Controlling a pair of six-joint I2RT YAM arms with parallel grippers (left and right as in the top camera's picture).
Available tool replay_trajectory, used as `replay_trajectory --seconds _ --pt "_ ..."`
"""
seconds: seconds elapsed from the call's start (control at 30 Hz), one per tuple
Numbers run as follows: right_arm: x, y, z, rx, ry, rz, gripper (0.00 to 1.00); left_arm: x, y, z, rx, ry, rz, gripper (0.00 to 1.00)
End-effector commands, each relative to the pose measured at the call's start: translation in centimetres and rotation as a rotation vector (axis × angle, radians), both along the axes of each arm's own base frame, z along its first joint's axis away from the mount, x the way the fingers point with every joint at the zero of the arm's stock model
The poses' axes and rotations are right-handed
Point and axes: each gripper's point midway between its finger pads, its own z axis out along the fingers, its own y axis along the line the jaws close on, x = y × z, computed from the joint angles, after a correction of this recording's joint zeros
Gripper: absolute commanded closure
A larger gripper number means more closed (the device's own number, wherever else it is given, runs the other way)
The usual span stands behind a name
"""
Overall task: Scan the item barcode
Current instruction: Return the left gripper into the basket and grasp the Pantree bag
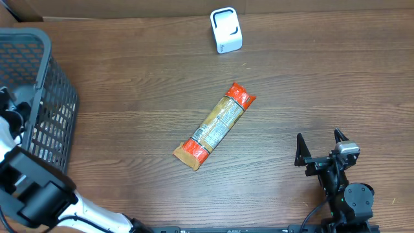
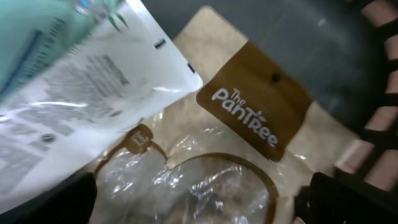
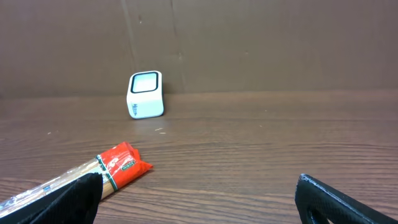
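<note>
A long packet of spaghetti (image 1: pixel 215 125) with red ends lies diagonally mid-table; its red end (image 3: pixel 118 167) shows in the right wrist view. The white barcode scanner (image 1: pixel 226 30) stands at the far edge, window facing me (image 3: pixel 145 94). My right gripper (image 1: pixel 320 145) rests open near the front right, nothing between its fingers (image 3: pixel 199 193). My left gripper (image 2: pixel 199 199) is down inside the basket, open, hovering over a brown "The PanTree" bag (image 2: pixel 249 118) with a clear window. A white and teal packet (image 2: pixel 74 87) overlaps that bag.
The dark grey plastic basket (image 1: pixel 39 84) stands at the left edge with my left arm (image 1: pixel 13 123) reaching into it; its wall (image 2: pixel 379 137) is close on the right of the left gripper. A brown cardboard wall (image 3: pixel 249 43) backs the table.
</note>
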Motion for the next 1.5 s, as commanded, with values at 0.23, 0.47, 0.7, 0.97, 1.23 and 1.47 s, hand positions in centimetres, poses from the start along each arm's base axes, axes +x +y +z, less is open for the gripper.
replay_trajectory --seconds 0.23,0.47,0.7,0.97,1.23,1.47 --pt "-0.1 -0.1 0.8 0.007 -0.020 -0.006 0.00 0.3 -1.1 -6.7 -0.058 0.127 -0.064 0.00" --pt "-0.1 -0.1 0.8 0.007 -0.020 -0.006 0.00 -0.6 -2.0 -9.9 -0.126 0.190 -0.065 0.04" --pt "-0.1 -0.1 0.8 0.007 -0.020 -0.006 0.00 -0.6 -2.0 -10.0 -0.132 0.190 -0.054 0.56" --pt "-0.1 -0.1 0.8 0.007 -0.020 -0.006 0.00 0.3 -1.1 -7.8 -0.122 0.168 -0.020 0.96" --pt "-0.1 -0.1 0.8 0.007 -0.020 -0.006 0.00 3.1 1.3 0.8 -0.075 0.061 0.056 0.96" --pt "-0.1 -0.1 0.8 0.007 -0.020 -0.006 0.00 5.4 1.5 10.7 -0.036 -0.114 0.046 0.96"
